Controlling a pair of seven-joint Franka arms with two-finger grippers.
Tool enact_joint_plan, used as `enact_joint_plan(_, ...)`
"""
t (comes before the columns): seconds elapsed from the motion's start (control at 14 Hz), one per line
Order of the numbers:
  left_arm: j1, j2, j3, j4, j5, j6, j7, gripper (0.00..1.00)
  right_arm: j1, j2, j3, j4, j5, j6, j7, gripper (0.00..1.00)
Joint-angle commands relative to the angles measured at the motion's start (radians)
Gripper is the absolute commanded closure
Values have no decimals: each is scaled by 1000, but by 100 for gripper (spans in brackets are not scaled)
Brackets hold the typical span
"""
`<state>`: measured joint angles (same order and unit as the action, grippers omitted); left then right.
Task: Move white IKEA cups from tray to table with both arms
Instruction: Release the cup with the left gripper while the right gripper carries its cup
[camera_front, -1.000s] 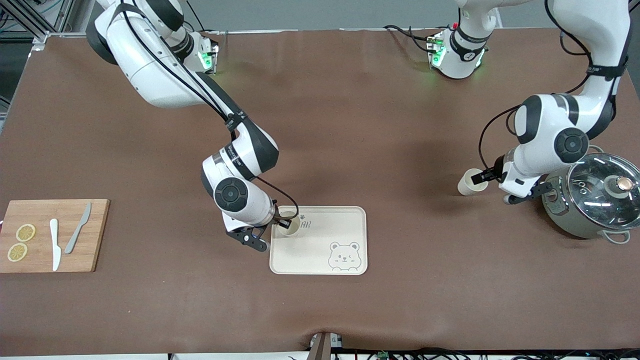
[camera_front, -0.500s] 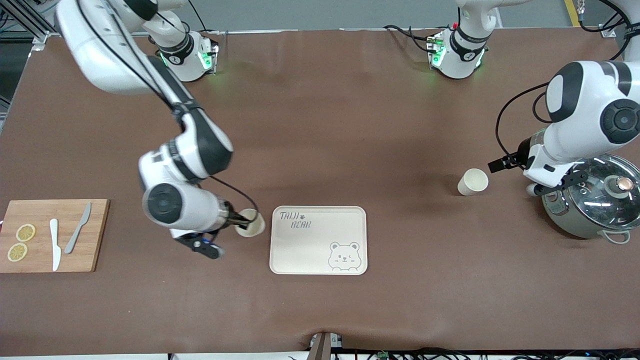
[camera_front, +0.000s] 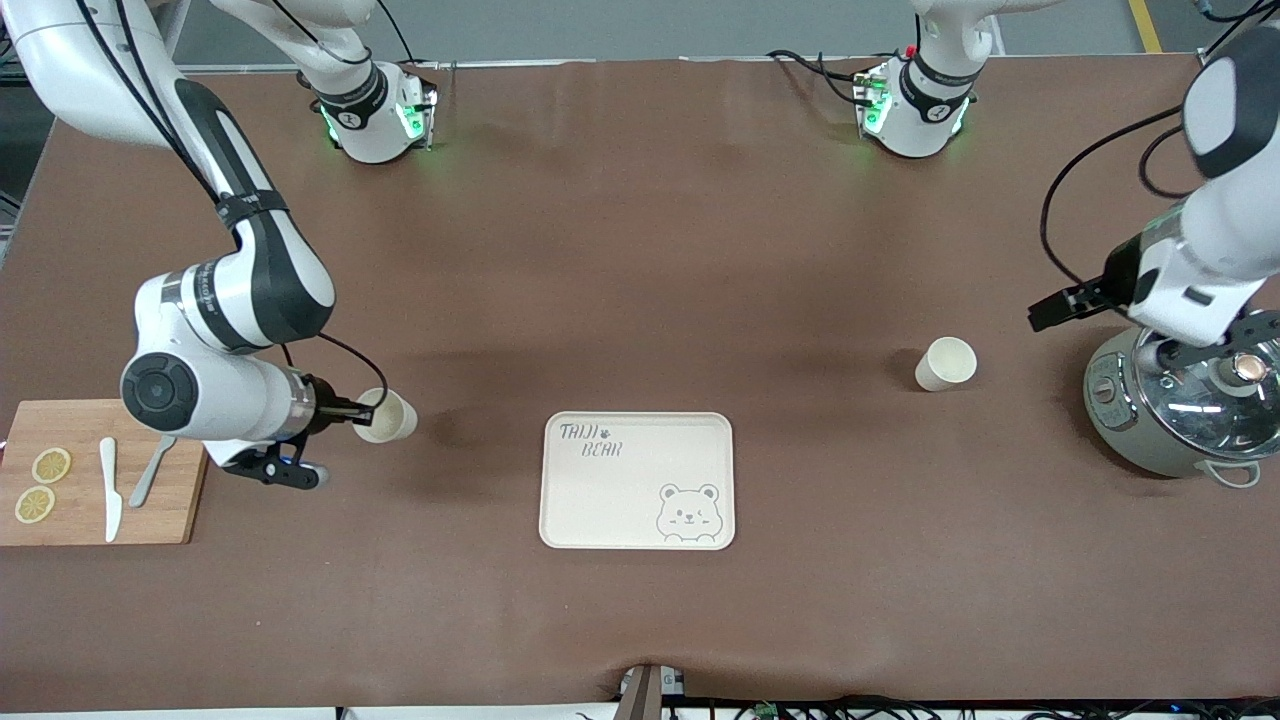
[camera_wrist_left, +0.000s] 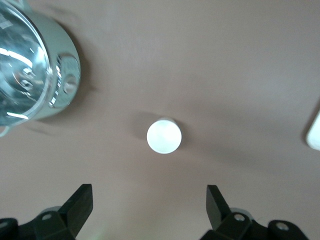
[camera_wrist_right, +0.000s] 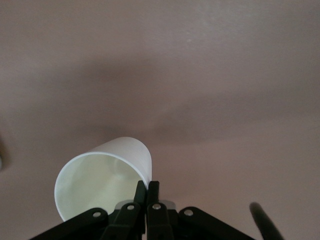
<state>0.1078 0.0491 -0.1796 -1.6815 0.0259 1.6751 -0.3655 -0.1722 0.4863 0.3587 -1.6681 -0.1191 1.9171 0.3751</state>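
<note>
One white cup (camera_front: 945, 363) stands upright on the brown table toward the left arm's end, free of any gripper; the left wrist view shows this cup (camera_wrist_left: 164, 136) from above. My left gripper (camera_front: 1050, 311) hangs open and empty above the table between that cup and the pot; in its wrist view the left gripper (camera_wrist_left: 149, 192) has its jaws wide apart. My right gripper (camera_front: 358, 410) is shut on the rim wall of the other white cup (camera_front: 388, 416), tilted in the air over the table between the cutting board and the tray. In the right wrist view the right gripper (camera_wrist_right: 148, 187) pinches the cup (camera_wrist_right: 100, 177).
A cream bear-print tray (camera_front: 640, 500) lies mid-table with nothing on it. A steel pot with a glass lid (camera_front: 1185, 405) stands at the left arm's end. A wooden cutting board (camera_front: 190, 440) holds two knives and lemon slices at the right arm's end.
The right gripper carried its cup off the tray and away toward the cutting board. The left gripper drew back and up from the standing cup toward the pot.
</note>
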Motion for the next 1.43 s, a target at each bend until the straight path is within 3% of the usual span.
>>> enact_joint_plan(0.0,9,-67,5,22,-14,-29,25,0,-41,-143,-44,-214,1,103,-160,100)
enact_joint_plan(0.21,9,-100,9,49,-8,-32,20,0,-128,-182,-50,-350,1,233,-324,100)
enact_joint_plan(0.5,9,-103,3,109,-8,-162,28,0,-151,-221,-110,-505,1,376,-479,100)
enact_joint_plan(1.0,3,-196,-18,66,-23,-206,37,0,-165,-258,-150,-573,1,378,-556,100)
enact_joint_plan(1.21,12,-235,-5,48,-32,-207,146,0,-165,-249,-150,-573,1,376,-556,99)
enact_joint_plan(1.29,25,-239,-1,49,-52,-207,184,0,-165,-247,-150,-571,1,376,-556,86)
enact_joint_plan(1.36,44,-245,-1,49,-67,-207,195,0,-164,-238,-150,-568,1,376,-556,59)
